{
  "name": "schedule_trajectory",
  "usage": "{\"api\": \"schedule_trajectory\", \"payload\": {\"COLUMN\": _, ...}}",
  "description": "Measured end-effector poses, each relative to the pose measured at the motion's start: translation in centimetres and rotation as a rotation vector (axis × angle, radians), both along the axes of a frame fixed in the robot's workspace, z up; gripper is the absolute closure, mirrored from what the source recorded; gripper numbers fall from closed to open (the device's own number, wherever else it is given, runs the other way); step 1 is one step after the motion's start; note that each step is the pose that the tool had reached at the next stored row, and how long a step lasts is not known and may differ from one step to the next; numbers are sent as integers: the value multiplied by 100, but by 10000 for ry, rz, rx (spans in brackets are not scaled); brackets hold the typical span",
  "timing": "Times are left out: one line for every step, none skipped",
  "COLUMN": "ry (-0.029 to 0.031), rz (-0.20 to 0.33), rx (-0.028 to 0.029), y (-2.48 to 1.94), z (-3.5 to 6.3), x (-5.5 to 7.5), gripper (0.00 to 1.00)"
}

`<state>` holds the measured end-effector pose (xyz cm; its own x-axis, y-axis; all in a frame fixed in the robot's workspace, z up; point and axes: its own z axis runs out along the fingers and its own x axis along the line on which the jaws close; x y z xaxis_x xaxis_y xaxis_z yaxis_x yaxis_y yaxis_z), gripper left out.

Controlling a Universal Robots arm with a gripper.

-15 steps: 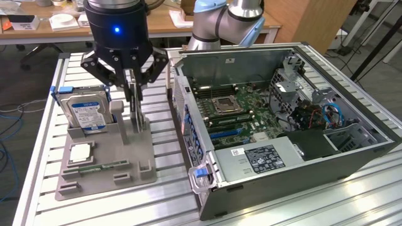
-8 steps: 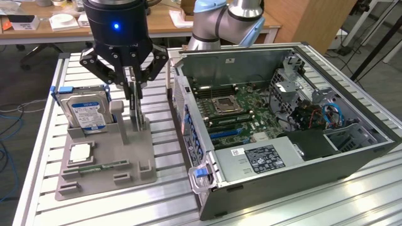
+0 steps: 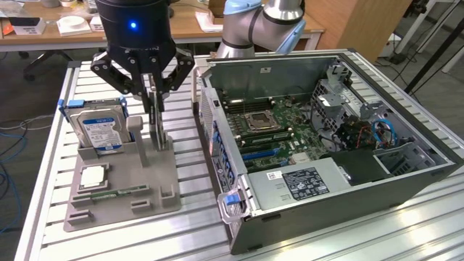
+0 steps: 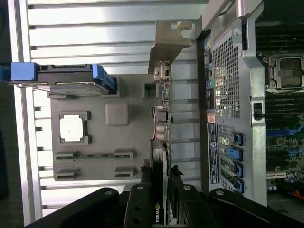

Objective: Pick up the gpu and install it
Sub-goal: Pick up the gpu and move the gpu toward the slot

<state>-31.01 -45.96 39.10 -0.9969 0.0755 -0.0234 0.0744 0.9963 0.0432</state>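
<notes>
The gpu (image 3: 158, 128) is a thin dark card standing on edge over the grey parts holder (image 3: 145, 185), in the exterior view's left half. My gripper (image 3: 154, 95) comes down from above and is shut on the card's upper edge. In the wrist view the gpu (image 4: 163, 118) runs edge-on away from my gripper (image 4: 161, 199), with its silvery bracket (image 4: 168, 42) at the far end and one black finger on each side. The card's lower end reaches down to the holder; I cannot tell whether it is clear of it.
The open computer case (image 3: 326, 136) lies to the exterior view's right, motherboard and blue slots (image 3: 264, 155) exposed. On the holder are a hard drive (image 3: 101, 128) with blue brackets, a CPU chip (image 3: 93, 176) and a RAM stick (image 3: 116, 193). All rest on a slatted aluminium table (image 3: 188, 239).
</notes>
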Motion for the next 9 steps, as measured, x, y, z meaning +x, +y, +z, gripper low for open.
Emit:
{"api": "schedule_trajectory", "payload": {"ry": -1, "rz": 0, "rx": 0, "y": 0, "z": 5, "x": 0, "gripper": 74}}
{"api": "schedule_trajectory", "payload": {"ry": 0, "rz": -1, "rx": 0, "y": 0, "z": 12, "x": 0, "gripper": 74}}
{"api": "schedule_trajectory", "payload": {"ry": 0, "rz": 0, "rx": 0, "y": 0, "z": 19, "x": 0, "gripper": 74}}
{"api": "schedule_trajectory", "payload": {"ry": 0, "rz": 0, "rx": 0, "y": 0, "z": 27, "x": 0, "gripper": 74}}
{"api": "schedule_trajectory", "payload": {"ry": 0, "rz": 0, "rx": 0, "y": 0, "z": 34, "x": 0, "gripper": 74}}
{"api": "schedule_trajectory", "payload": {"ry": 0, "rz": 0, "rx": -1, "y": 0, "z": 42, "x": 0, "gripper": 74}}
{"api": "schedule_trajectory", "payload": {"ry": -1, "rz": 0, "rx": 0, "y": 0, "z": 50, "x": 0, "gripper": 74}}
{"api": "schedule_trajectory", "payload": {"ry": -1, "rz": 0, "rx": 0, "y": 0, "z": 59, "x": 0, "gripper": 74}}
{"api": "schedule_trajectory", "payload": {"ry": 0, "rz": 0, "rx": 0, "y": 0, "z": 67, "x": 0, "gripper": 74}}
